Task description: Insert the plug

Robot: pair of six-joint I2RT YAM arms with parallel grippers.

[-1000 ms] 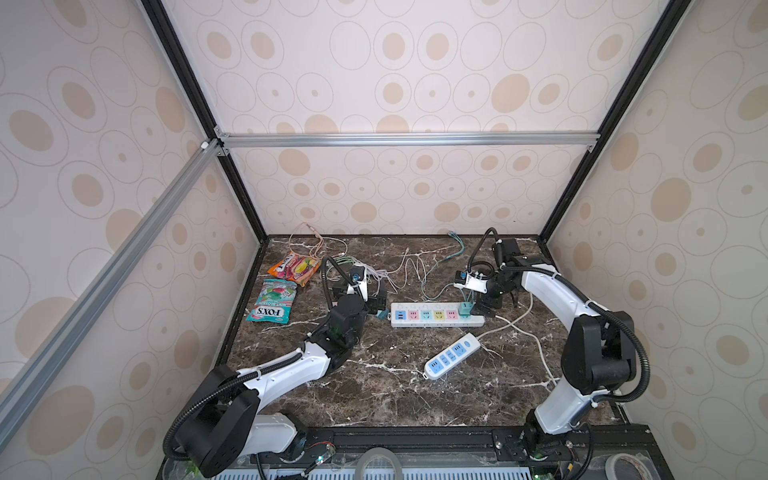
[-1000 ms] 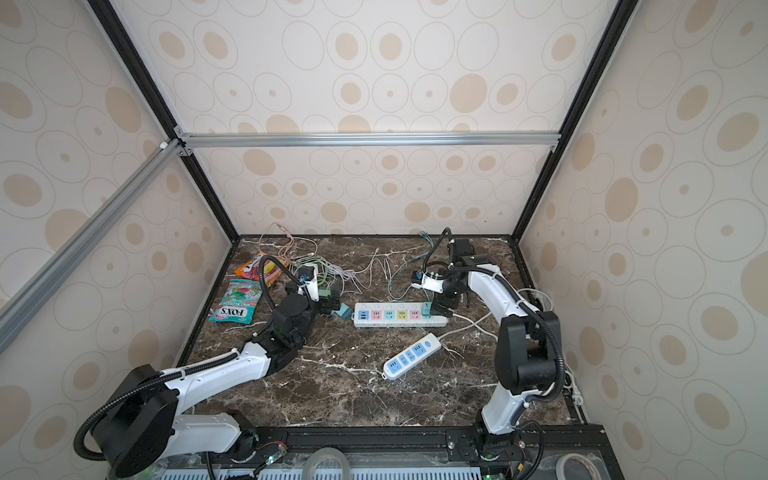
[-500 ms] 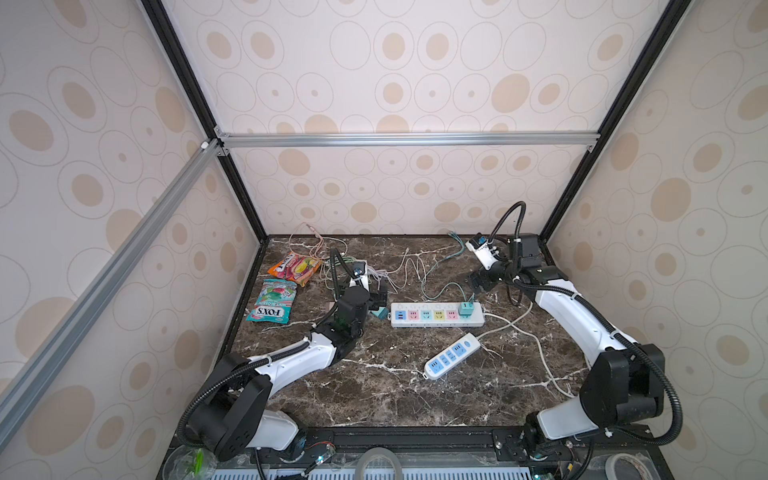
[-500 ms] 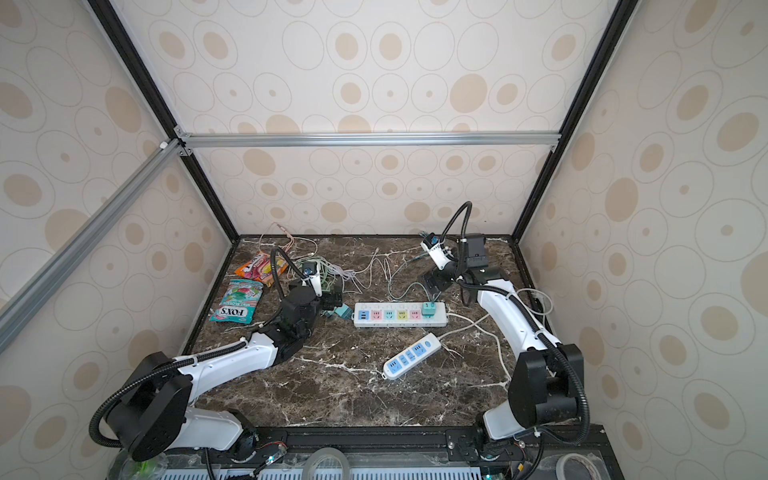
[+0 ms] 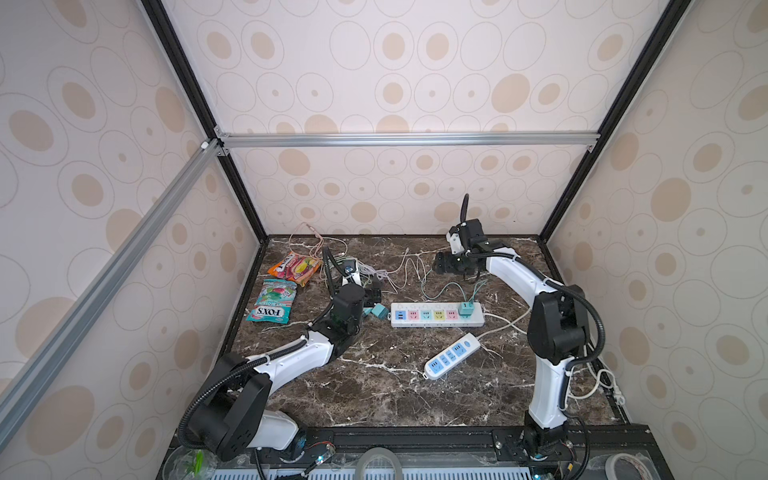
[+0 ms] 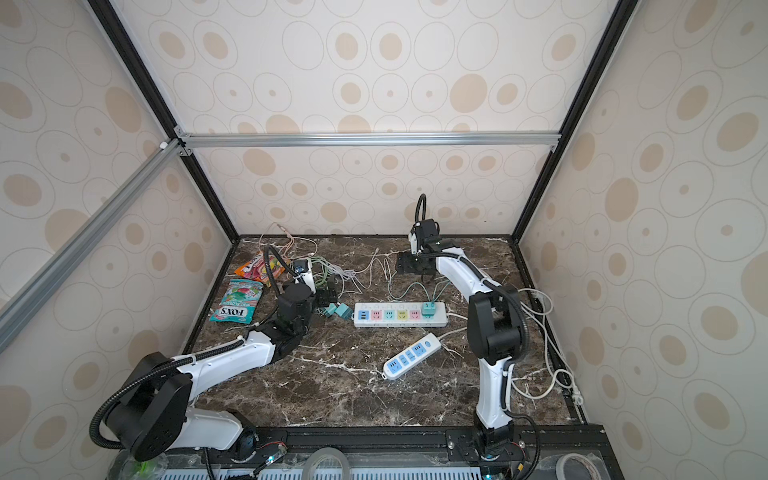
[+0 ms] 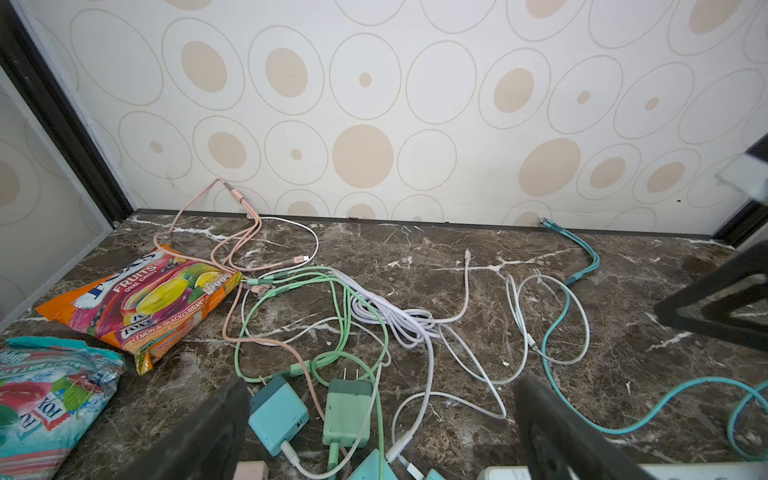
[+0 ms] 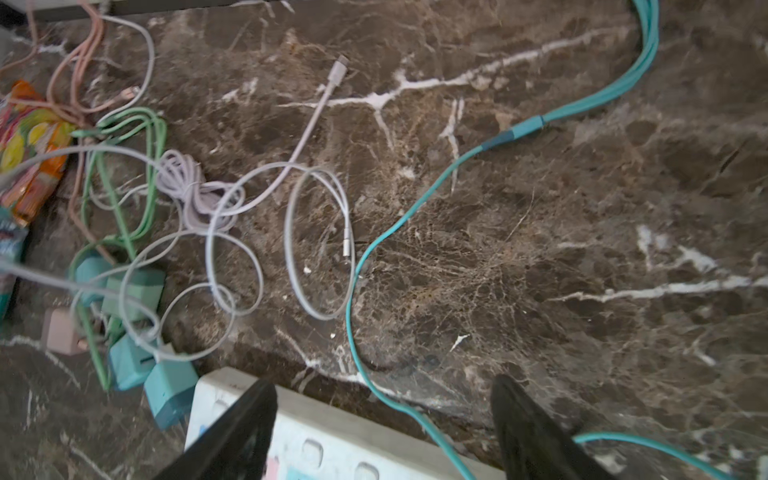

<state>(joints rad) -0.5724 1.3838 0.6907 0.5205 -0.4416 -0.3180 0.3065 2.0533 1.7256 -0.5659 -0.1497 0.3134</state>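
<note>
Setting: booth lined with beige-spotted wallpaper (image 5: 395,83), floored by a dark marble desk (image 5: 374,395). Far left, against the wall: orange sweet bag (image 5: 296,268), and nearer the front a mint sweet bag (image 5: 272,301), both lying flat. Next: left pincer (image 7: 380,380), spread wide and holding nothing, high over the loose adaptors. Between and just ahead of its fingers lie a teal charger (image 7: 278,415) and a green charger (image 7: 347,413), flat on the desk with prongs pointing toward the rear wall; further adaptors show only in part. Behind them: cable tangle (image 7: 374,307), green, pink, white and lilac leads overlapping. Centre: long power strip (image 5: 440,323), lying crosswise with a row of coloured sockets. At its right end stands the seated plug (image 5: 465,308), teal and upright, its teal cable (image 8: 352,291) trailing toward the back. Rear right of the strip: right pincer (image 8: 382,382), fingers apart, nothing between them, well clear of the seated plug. Front right: short power strip (image 5: 451,356), angled, unused. Progress, as judged: one plug is in; the other sockets are vacant and the loose chargers are ungrasped, so pick-up, alignment and pressing home are all yet to come.
</note>
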